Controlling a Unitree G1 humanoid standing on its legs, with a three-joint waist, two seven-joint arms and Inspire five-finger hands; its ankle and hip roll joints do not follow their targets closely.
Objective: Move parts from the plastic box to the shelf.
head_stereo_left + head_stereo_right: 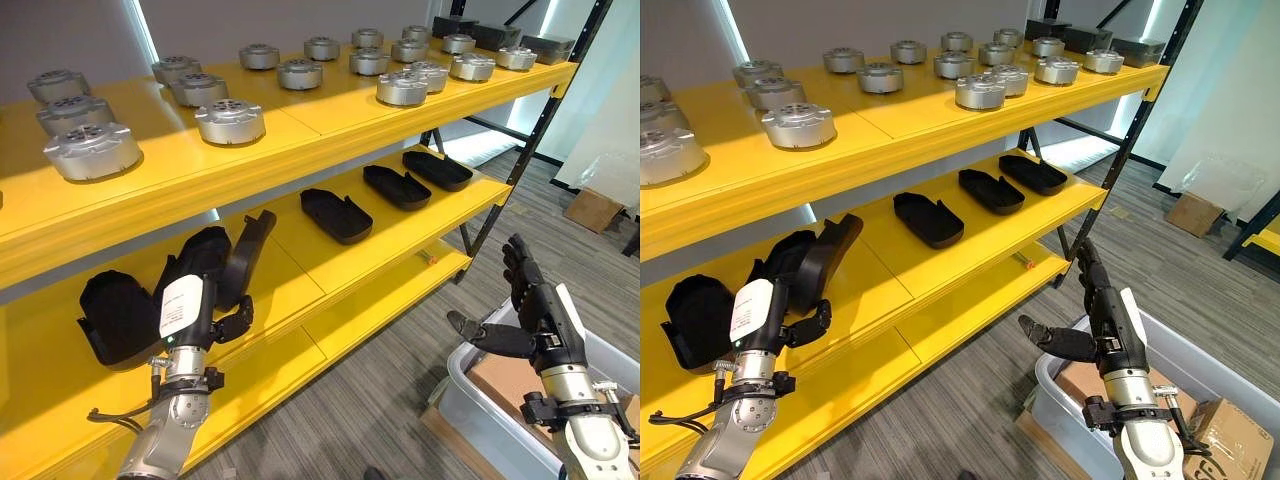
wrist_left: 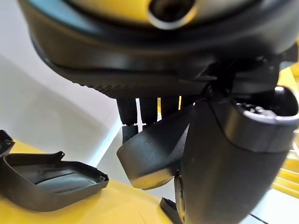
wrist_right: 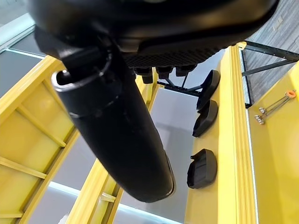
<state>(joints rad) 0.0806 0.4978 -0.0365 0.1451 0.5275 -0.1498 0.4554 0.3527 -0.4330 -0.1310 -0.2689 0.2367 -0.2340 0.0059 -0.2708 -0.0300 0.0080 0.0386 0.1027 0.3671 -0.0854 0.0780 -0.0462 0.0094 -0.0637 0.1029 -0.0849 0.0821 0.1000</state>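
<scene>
Lower left, the left hand (image 1: 205, 300) pinches a black part (image 1: 245, 250), partly hiding it; lower right, right hand (image 1: 530, 300) spread above the plastic box (image 1: 480, 400).

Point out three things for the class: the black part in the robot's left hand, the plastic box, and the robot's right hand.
Black part (image 1: 245, 255): left eye view, on its upper half above the fingers.
Plastic box (image 1: 1065, 410): right eye view, on its near grey wall.
Right hand (image 1: 1110, 325): right eye view, on the palm.

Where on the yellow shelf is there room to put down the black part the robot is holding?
The left hand holds a black part over the middle shelf. Bare yellow lies between the black part at the left end and the next one. The top shelf is crowded with silver discs.
</scene>
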